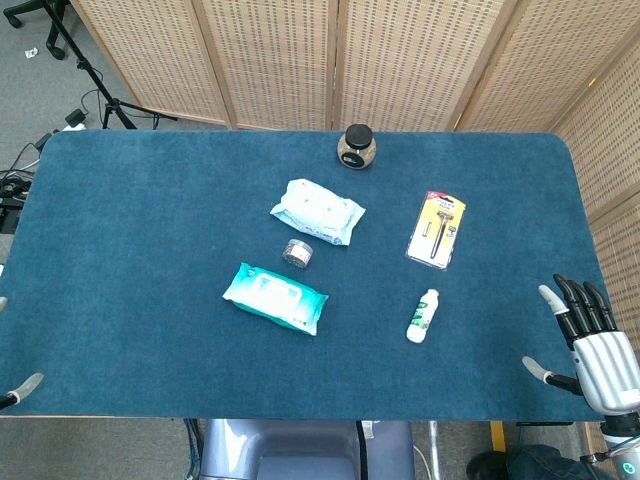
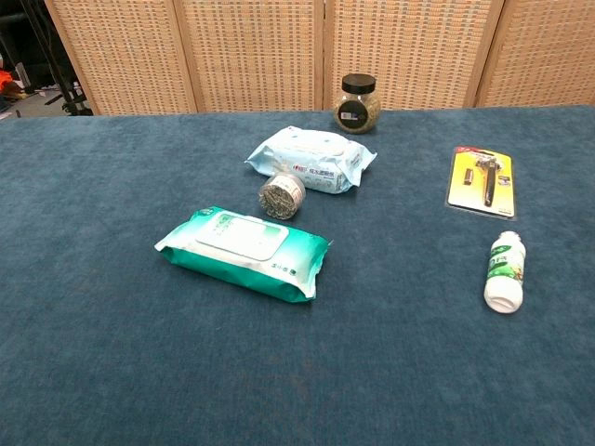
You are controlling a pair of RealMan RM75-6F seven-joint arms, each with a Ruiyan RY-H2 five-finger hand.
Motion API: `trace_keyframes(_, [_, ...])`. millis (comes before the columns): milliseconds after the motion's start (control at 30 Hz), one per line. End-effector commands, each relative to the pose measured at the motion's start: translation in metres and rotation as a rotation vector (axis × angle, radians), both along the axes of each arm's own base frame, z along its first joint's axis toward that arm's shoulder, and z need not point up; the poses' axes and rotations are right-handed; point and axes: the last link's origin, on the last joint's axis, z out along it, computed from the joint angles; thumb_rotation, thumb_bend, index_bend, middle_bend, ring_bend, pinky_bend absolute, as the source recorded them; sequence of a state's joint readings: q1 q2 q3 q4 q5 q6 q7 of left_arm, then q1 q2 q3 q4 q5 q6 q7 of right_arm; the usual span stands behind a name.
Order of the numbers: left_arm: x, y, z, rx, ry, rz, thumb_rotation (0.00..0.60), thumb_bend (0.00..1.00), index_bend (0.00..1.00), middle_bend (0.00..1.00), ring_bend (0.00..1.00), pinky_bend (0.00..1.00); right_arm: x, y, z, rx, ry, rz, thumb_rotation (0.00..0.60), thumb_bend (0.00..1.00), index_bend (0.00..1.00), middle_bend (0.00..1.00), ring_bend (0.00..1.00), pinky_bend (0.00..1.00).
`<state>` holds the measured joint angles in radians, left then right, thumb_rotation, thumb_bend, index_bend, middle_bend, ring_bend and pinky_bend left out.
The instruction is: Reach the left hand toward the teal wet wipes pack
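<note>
Item, task's thing: teal wet wipes pack [image 1: 275,297], lying flat on the blue bench [image 1: 130,230], a little toward the near edge and left of the middle, its long side slanted. Nothing touches it.

Item, neighbours: a small round tin [image 1: 297,253] just beyond the teal pack; a pale blue wipes pack [image 1: 318,211] behind that; a dark-lidded jar [image 1: 357,147] by the far edge; a carded razor [image 1: 437,230] and a small white bottle [image 1: 423,315] on the right half, well apart from the teal pack.

Item, left hand [image 1: 20,388]: I see only a grey fingertip or two at the near left corner in the head view, holding nothing that shows. I cannot tell how far the fingers are spread.

Item, right hand [image 1: 590,340]: parked off the near right corner, fingers straight and apart, thumb out, nothing in it.

Item, step in hand: barely begun, by my judgement. I would bring the left hand in from the near left corner across bare cloth, fingers spread, palm over the pack's white flap, keeping short of the tin behind.

Item, not legible: the chest view shows neither hand. The left wrist and arm are cut off. Print on the packs is too small to read.
</note>
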<state>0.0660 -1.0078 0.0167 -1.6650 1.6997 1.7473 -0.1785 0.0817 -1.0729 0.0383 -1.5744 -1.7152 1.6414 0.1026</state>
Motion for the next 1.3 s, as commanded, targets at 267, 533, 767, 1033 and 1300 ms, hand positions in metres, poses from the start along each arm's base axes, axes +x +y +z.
trace_keyframes(267, [-0.001, 0.001, 0.000, -0.003, -0.003, 0.003, 0.600, 0.02, 0.00, 0.00, 0.00, 0.00, 0.000, 0.000, -0.001, 0.008, 0.001, 0.001, 0.600, 0.00, 0.00, 0.00, 0.00, 0.00])
trace_keyframes(533, [0.006, 0.021, -0.001, 0.041, -0.026, -0.054, 0.600, 0.11, 0.00, 0.16, 0.13, 0.06, -0.001, -0.001, -0.001, 0.012, -0.010, -0.013, 0.600, 0.00, 0.00, 0.00, 0.00, 0.00])
trace_keyframes(767, [0.032, 0.055, -0.007, 0.026, -0.040, -0.141, 0.600, 0.60, 0.00, 0.90, 0.87, 0.80, -0.002, -0.003, 0.001, 0.006, -0.020, -0.021, 0.600, 0.00, 0.00, 0.00, 0.00, 0.00])
trace_keyframes(1033, [0.100, 0.126, -0.032, -0.280, -0.037, -0.236, 0.600, 0.97, 0.00, 0.97, 0.98, 0.93, -0.003, -0.006, 0.002, 0.005, -0.027, -0.036, 0.600, 0.00, 0.00, 0.00, 0.00, 0.00])
trace_keyframes(1300, [0.146, 0.201, -0.103, -0.679, -0.121, -0.066, 0.600, 0.98, 0.00, 0.97, 0.98, 0.93, -0.009, -0.016, 0.002, 0.019, -0.031, -0.075, 0.600, 0.00, 0.00, 0.00, 0.00, 0.00])
